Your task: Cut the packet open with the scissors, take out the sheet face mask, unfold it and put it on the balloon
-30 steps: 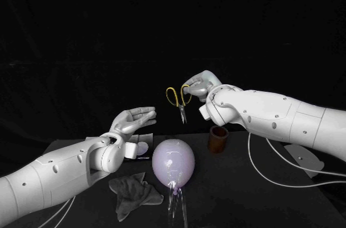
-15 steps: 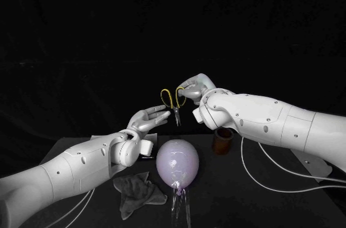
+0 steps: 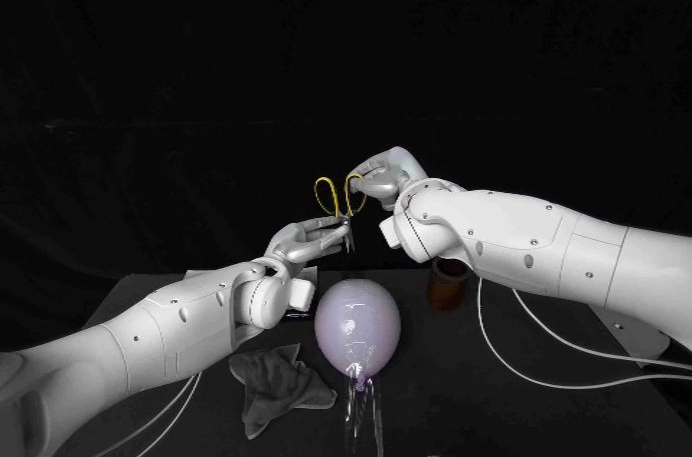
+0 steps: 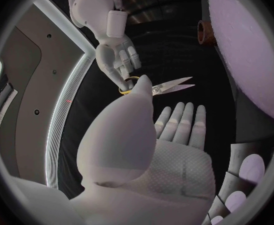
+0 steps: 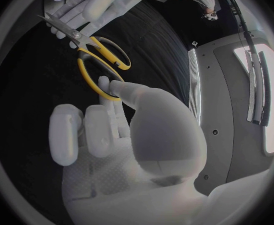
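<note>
Currently the scissors hang blades-down above the bench, gripped at the yellow handle loops by the right robot hand. Within the last second they have shifted slightly toward the robot's left. The left robot hand, open with fingers apart and holding nothing, has moved down and across to just beside the blade tips; contact cannot be confirmed. The balloon lies on the bench below. Judgement: a two-handed regrip of the scissors is being prepared, and cutting has not begun.
</note>
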Motion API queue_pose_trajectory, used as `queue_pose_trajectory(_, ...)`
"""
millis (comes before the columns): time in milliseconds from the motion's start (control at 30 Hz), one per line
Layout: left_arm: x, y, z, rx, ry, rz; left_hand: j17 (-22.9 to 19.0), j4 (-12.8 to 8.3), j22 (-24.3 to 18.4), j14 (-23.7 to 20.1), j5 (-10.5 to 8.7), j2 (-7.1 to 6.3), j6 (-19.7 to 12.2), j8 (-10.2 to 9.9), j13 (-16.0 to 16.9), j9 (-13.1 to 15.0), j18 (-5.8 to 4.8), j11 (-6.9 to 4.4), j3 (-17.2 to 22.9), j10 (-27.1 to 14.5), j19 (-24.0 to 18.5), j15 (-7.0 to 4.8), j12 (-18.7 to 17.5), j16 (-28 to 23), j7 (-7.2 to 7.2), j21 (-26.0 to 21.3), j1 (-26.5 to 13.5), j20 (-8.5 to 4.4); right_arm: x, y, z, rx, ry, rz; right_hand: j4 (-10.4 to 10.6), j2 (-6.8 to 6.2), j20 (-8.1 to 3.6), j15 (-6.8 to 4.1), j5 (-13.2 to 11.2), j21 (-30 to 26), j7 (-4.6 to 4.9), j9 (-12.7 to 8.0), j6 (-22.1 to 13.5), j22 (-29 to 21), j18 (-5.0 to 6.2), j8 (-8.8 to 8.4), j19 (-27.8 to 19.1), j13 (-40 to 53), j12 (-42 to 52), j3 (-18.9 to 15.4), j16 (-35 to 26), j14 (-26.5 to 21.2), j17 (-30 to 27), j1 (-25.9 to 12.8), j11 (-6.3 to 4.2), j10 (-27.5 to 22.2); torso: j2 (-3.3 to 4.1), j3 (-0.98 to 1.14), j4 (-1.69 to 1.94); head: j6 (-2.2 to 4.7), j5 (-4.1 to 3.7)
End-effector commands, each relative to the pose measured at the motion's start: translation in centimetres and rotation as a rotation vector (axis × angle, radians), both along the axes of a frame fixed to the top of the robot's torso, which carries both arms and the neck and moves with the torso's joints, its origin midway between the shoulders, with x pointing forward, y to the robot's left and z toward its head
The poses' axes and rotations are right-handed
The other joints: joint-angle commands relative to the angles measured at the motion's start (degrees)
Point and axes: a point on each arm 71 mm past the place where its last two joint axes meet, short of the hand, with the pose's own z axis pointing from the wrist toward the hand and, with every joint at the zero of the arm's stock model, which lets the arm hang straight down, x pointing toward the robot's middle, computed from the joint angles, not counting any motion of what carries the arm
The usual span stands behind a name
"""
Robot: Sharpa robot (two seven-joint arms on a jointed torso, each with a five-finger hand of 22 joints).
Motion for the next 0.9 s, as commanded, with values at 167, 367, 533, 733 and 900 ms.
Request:
queue_pose_trajectory(167, -0.09, -0.83, 0.20, -0.075, 0.026, -0.019, 0.4, -0.2, 0.2, 2.6, 0.12, 2.24, 5.6, 2.6, 0.3, 1.5, 0.95, -1.51, -1.1, 5.0, 2.0, -0.96, 0.8, 0.5, 5.23, 0.5, 1.0, 0.01, -0.16, 0.81, 0.14, 0.003, -0.020, 0.020, 0.1, 0.65, -0.10, -0.39, 0.4, -0.3, 0.03, 0.2, -0.4, 1.2, 0.32, 0.29, -0.4, 0.1, -0.1, 0.4, -0.1, 1.1, 0.0, -0.1, -2.31, 2.6, 0.07, -0.07, 0.04, -0.30, -0.09)
queue_pose_trajectory(367, -0.02, -0.76, 0.34, -0.107, 0.015, -0.004, 1.2, -0.2, 0.2, 6.8, 0.11, 3.84, 12.5, 5.6, 0.6, 3.3, 2.61, -3.15, -1.6, 10.8, 2.6, -2.51, 1.7, 1.3, 3.51, 0.4, 2.1, -0.12, -0.22, 1.25, -0.16, 0.002, -0.013, 0.027, 0.1, 0.65, -0.10, -0.39, 0.4, -0.3, 0.03, 0.2, -0.4, 1.2, 0.32, 0.29, -0.4, 0.1, -0.1, 0.4, -0.1, 1.1, 0.0, -0.1, -2.31, 2.6, 0.02, -0.05, 0.09, -0.48, 0.10)
queue_pose_trajectory(533, -0.04, -0.74, 0.45, -0.127, 0.009, -0.004, 2.1, -0.2, 0.3, 11.2, 0.12, 5.06, 16.1, 7.2, 0.8, 4.1, 3.14, -3.54, -1.3, 13.4, 3.8, -2.95, 2.6, 2.4, 2.78, 0.8, 2.7, -0.10, -0.22, 1.38, -0.26, 0.000, -0.011, 0.029, 0.1, 0.65, -0.10, -0.39, 0.4, -0.3, 0.03, 0.2, -0.4, 1.2, 0.32, 0.29, -0.4, 0.1, -0.1, 0.4, -0.1, 1.1, 0.0, -0.1, -2.31, 2.6, 0.00, -0.08, 0.07, -0.65, 0.06)
queue_pose_trajectory(733, -0.06, -0.69, 0.52, -0.138, 0.004, -0.009, 2.9, 0.2, 0.7, 15.6, 0.14, 7.72, 21.1, 9.3, 1.0, 4.9, 3.47, -4.19, 0.2, 20.2, 8.0, -3.34, 4.4, 4.3, 2.05, 1.9, 4.9, -0.07, -0.11, 1.28, -0.27, -0.009, -0.017, 0.024, 0.0, 0.65, -0.10, -0.39, 0.4, -0.2, 0.03, 0.3, -0.5, 1.2, 0.30, 0.34, -0.3, 0.1, -0.1, 0.5, 0.0, 1.1, 0.1, -0.2, -2.30, 2.6, -0.05, -0.05, 0.10, -0.60, 0.08)
queue_pose_trajectory(900, -0.04, -0.58, 0.53, -0.141, 0.002, -0.010, 3.2, 0.2, 0.7, 17.1, 0.14, 9.61, 23.0, 10.2, 0.7, 5.3, 3.63, -5.03, 2.1, 22.7, 8.8, -3.90, 4.3, 4.8, 1.23, 2.0, 6.6, -0.29, -0.03, 1.18, -0.28, -0.012, -0.018, 0.020, 0.0, 0.65, -0.10, -0.39, 0.4, -0.2, 0.03, 0.3, -0.5, 1.2, 0.30, 0.35, -0.4, 0.2, -0.1, 0.5, 0.0, 1.1, 0.1, -0.2, -2.30, 2.6, -0.06, -0.04, 0.08, -0.55, 0.18)
